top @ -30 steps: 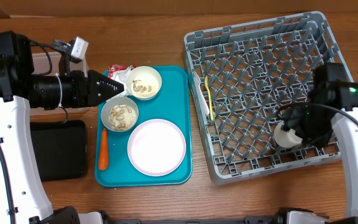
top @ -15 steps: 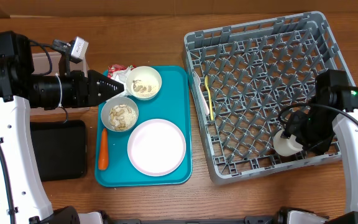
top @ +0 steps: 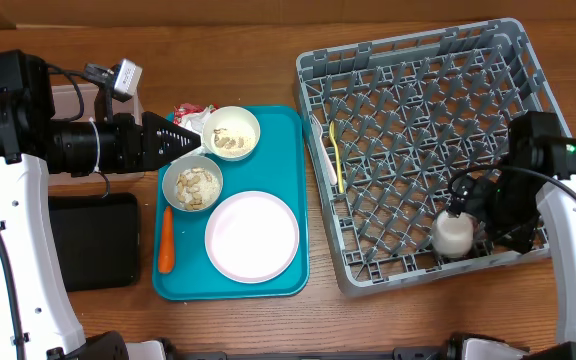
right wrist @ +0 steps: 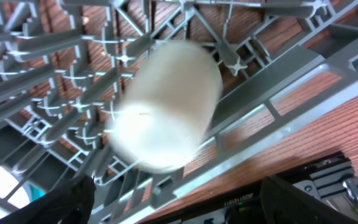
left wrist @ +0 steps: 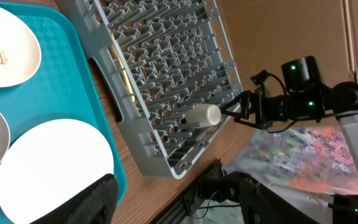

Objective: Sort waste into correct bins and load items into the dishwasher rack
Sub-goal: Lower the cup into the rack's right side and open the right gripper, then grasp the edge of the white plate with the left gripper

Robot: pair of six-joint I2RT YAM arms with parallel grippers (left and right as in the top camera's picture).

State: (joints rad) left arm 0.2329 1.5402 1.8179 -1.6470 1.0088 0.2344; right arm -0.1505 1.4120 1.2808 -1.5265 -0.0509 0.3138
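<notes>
The white cup (top: 453,235) lies on its side in the grey dishwasher rack (top: 418,110) by the front wall; it is blurred in the right wrist view (right wrist: 166,106). My right gripper (top: 471,205) is open just beside it, with nothing between its jaws (right wrist: 179,202). My left gripper (top: 194,140) is open and empty, hovering between the white bowl and the grey bowl, which hold beige scraps. The pink plate (top: 252,236) and an orange carrot (top: 166,242) lie on the teal tray (top: 298,200). A yellow spoon (top: 336,155) lies in the rack. The red-and-white wrapper (top: 190,112) lies on the tray's back left corner.
The black tray (top: 93,240) sits at the front left. The clear tub (top: 68,100) is mostly hidden behind my left arm. Cardboard walls stand along the back of the table. Bare wood lies between the teal tray and the rack.
The cup has left my right gripper and dropped down and to the left onto the rack floor near the front wall. The left arm has not moved.
</notes>
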